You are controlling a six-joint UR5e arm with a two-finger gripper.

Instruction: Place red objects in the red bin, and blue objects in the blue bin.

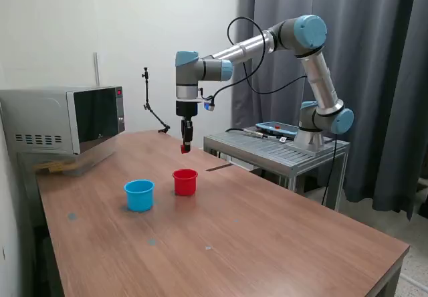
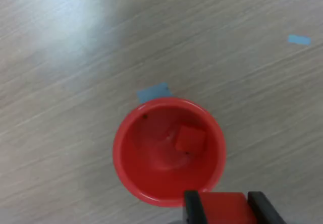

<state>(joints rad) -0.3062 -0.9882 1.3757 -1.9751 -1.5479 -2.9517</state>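
Red cube [image 2: 224,208] sits clamped between the two black fingers [image 2: 192,207], which are closed to its width. It hangs above the red cup [image 2: 132,176] on the desk [image 1: 267,243]; a second red cube [image 2: 190,138] lies inside. Blue cup [image 1: 139,195] stands beside.

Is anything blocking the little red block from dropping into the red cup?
Nothing visible is in the way. The end effector holds a small matte red cube above the round red plastic cup; only open air lies between them. Another small red cube already lies inside the cup, leaving room.
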